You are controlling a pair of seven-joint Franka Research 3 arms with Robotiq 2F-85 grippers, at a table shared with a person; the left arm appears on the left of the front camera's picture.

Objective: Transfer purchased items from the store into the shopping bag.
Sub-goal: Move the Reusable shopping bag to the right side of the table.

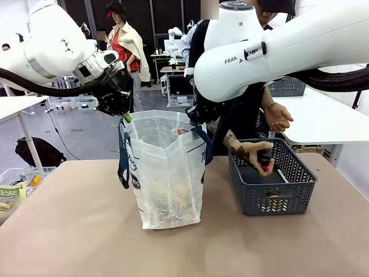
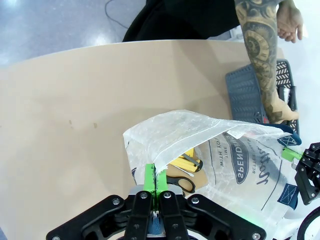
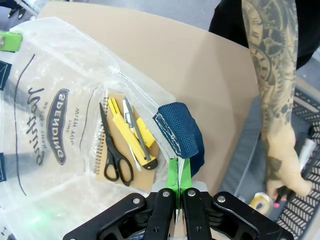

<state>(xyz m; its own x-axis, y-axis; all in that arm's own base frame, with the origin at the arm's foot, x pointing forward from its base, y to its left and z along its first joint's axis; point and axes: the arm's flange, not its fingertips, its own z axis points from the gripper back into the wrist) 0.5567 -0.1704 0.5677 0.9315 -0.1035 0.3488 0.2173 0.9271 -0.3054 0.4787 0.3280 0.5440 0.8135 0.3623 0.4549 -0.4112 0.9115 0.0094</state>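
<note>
the left claw (image 2: 155,176) is pinched shut on the rim of the shopping bag (image 2: 240,165), its green pads (image 2: 149,177) pressed together with the thin plastic between them. the right claw (image 3: 179,170) is clamped narrow on the opposite rim, just beside a navy strap handle (image 3: 180,132) that bunches above its fingertips. held between the two, the bag's mouth gapes open. the bag stands upright near the middle of the table (image 1: 75,231).

at the bottom of the bag lies a tan spiral notebook (image 3: 118,137). black-handled scissors (image 3: 114,157) and a yellow utility knife (image 3: 137,137) rest on top of it.

just beside the bag, on the robot's right, sits a dark grey mesh basket (image 1: 271,193). a person's tattooed arm reaches down into it, and the hand (image 1: 258,157) grips a small object with a pink tip. what the object is cannot be told. the person's other hand (image 1: 279,118) hangs loosely curled above the basket's far side.
</note>
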